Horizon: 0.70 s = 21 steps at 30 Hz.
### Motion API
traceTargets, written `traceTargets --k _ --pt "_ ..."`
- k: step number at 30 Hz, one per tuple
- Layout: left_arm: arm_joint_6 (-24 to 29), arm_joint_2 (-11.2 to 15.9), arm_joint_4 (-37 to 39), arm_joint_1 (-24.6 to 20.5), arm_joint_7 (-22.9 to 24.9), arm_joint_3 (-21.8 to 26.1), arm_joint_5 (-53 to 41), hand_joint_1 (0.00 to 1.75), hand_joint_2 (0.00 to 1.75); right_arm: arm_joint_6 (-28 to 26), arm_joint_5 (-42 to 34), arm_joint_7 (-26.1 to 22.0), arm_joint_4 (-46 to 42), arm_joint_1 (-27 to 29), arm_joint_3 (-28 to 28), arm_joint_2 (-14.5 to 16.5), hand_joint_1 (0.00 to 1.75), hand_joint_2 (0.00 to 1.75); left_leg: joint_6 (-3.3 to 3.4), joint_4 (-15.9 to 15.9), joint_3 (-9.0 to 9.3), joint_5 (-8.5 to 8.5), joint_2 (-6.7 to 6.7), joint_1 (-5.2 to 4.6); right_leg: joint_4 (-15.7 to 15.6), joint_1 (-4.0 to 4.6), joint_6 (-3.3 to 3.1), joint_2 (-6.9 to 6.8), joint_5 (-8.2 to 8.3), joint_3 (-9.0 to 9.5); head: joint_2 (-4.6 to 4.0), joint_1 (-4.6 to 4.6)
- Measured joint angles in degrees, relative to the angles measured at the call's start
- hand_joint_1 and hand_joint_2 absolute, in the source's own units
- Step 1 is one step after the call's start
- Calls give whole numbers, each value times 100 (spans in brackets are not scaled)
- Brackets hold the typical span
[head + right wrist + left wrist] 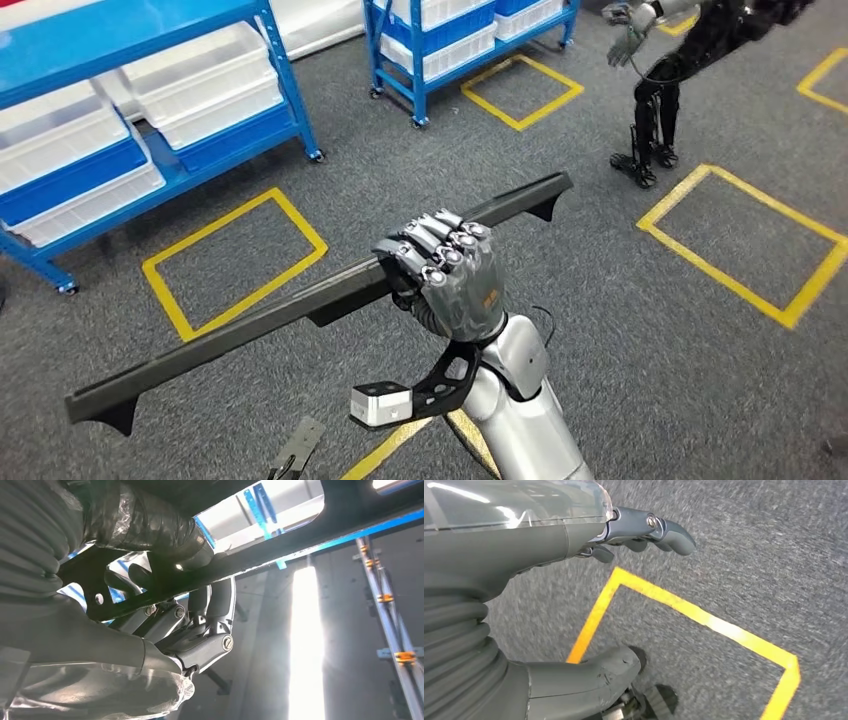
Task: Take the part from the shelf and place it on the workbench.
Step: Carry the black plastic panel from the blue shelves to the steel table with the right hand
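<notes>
The part is a long black bar with a small bracket foot at each end. It hangs level above the grey carpet and runs from lower left to upper right in the head view. My right hand grips it near its middle, fingers wrapped over the top. In the right wrist view the bar crosses in front of a bright background, with my right hand curled around it. My left hand hangs over the floor holding nothing, its fingers held apart from the thumb.
Blue shelf racks on wheels carry white bins at the far left and far middle. Yellow taped squares mark the grey carpet. Another dark humanoid robot stands at the far right. A yellow tape corner lies under my left hand.
</notes>
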Motion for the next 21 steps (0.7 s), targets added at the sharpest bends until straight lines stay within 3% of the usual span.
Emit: traceTargets --k 2,4,6,8,9,11,13,14,17,19,21 --pt "2 1 0 -14 -4 -1 4 0 175 -1 -2 -9 -24 7 -2 -1 175 175 38 -122 48 63 112 -7 -35 -19 75 60 49 -27 0 0" --pt "4 0 0 -25 -11 -1 7 0 175 -2 -7 -18 -47 1 -2 -8 175 175 64 -292 113 161 255 11 121 7 110 -186 -72 -117 0 2" --pt "5 2 0 -24 -17 -1 7 0 175 -2 -13 -25 -57 -2 -2 -15 175 175 73 -361 131 200 408 8 693 17 133 -500 -419 -393 0 3" --pt "4 4 0 -13 -17 -1 4 0 175 -1 -13 -25 -59 16 -2 -32 175 175 70 -339 107 192 571 4 1269 -4 184 -584 -660 -656 0 3" --pt "3 3 0 -9 -17 -1 3 0 175 0 -12 -25 -59 24 -2 -44 175 175 60 -319 93 183 652 7 1326 -19 210 -605 -640 -668 0 3" --pt "2 0 0 -7 -17 -1 3 0 175 0 -11 -25 -60 25 -2 -57 175 175 15 -243 66 139 798 24 836 -48 253 -713 -359 -357 0 3" --pt "-1 2 0 -16 -17 -1 3 0 175 0 -8 -28 -67 23 -3 -58 175 175 -63 -123 32 59 908 20 228 -33 223 -890 -173 4 0 2" --pt "-3 5 0 -23 -18 -1 3 0 175 0 -2 -32 -71 22 -4 -58 175 175 -106 -75 21 29 950 16 79 -14 184 -931 -153 82 0 2" --pt "-7 4 0 -40 -20 -3 4 0 175 0 14 -40 -87 20 -9 -61 175 175 -209 -45 22 1 1035 30 44 19 52 -808 -143 54 0 2" --pt "-7 -2 0 -46 -27 -5 8 0 175 0 13 -40 -101 14 -11 -61 175 175 -261 106 -29 -151 867 59 22 -2 -14 -711 -110 46 0 1" --pt "-6 -2 0 -40 -33 -5 15 0 175 0 10 -40 -111 6 -11 -55 175 175 -290 687 -264 -511 592 80 12 -6 -63 -604 -85 35 0 -1"
